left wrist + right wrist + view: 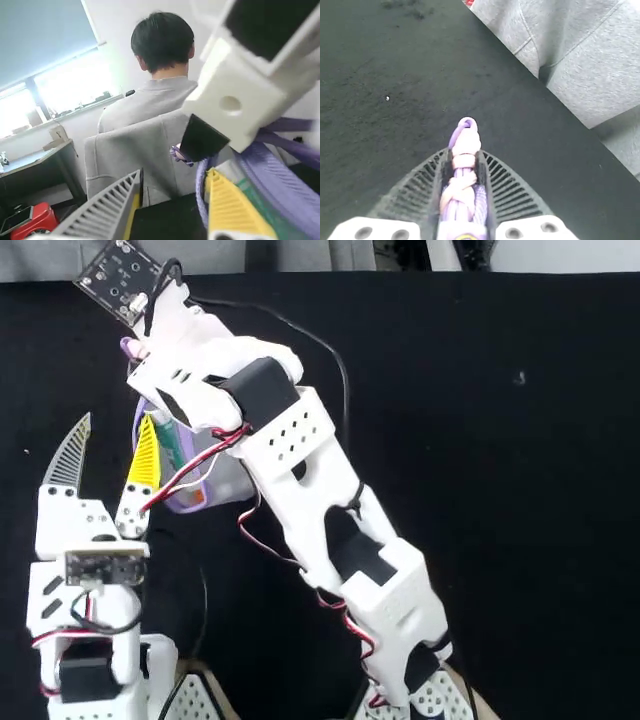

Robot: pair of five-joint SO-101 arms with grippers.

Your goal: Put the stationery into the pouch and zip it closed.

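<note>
A translucent pouch with purple trim (200,478) hangs above the table's left, partly under the right arm. Something green (176,445) shows through it beside the trim. My right gripper (131,348) is beyond the pouch's far end, shut on its purple zipper pull cord (464,145), which is knotted and pokes out past the fingertips. My left gripper (108,452) stands open at the pouch's near left side. Its yellow finger (235,210) lies against the purple trim (280,170), and its grey finger (105,210) is off to the side over bare table.
The black table (500,440) is bare to the right. The right arm's white body (300,470) crosses diagonally over the pouch, close above the left gripper (170,210). A grey chair back (580,55) with a seated person stands beyond the table's far edge.
</note>
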